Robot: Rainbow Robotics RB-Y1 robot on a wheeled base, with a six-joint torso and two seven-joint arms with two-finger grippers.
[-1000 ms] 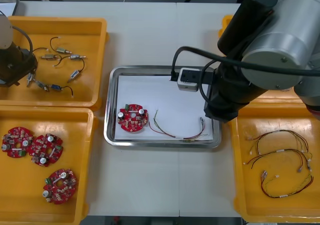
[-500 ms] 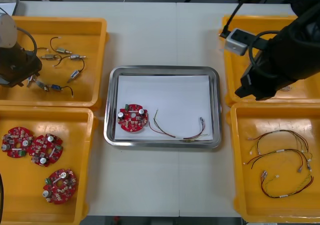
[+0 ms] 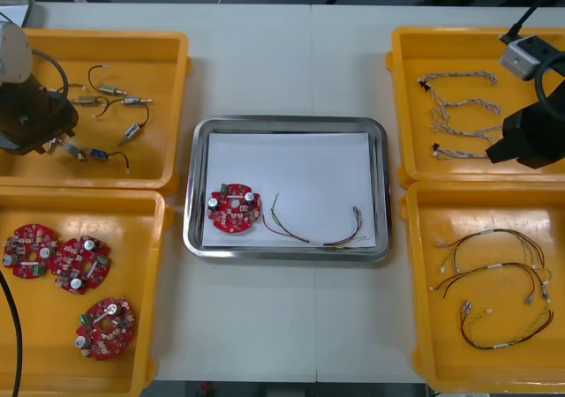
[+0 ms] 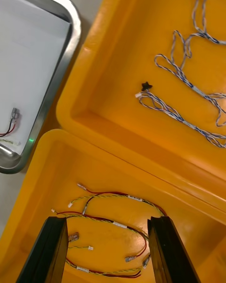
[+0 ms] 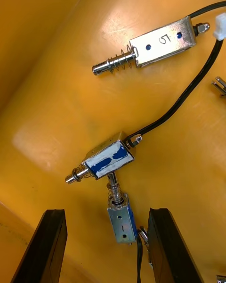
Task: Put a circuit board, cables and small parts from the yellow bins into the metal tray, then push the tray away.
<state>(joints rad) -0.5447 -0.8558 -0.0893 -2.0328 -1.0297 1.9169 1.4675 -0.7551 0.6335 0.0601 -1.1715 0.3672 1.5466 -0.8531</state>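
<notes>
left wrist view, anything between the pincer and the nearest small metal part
Nothing visible does: the left pincer hangs open over the yellow bin, the small metal part lying uncovered beneath its gap.

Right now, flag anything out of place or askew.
Nothing stands out. The circuit board and red and yellow cable lie inside the metal tray; the left gripper hovers open over small metal parts, the right gripper open over the right yellow bins.

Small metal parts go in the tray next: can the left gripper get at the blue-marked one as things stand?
Probably yes: the left gripper is open above the blue-marked part, nothing covering it, though another small part touches it.
</notes>
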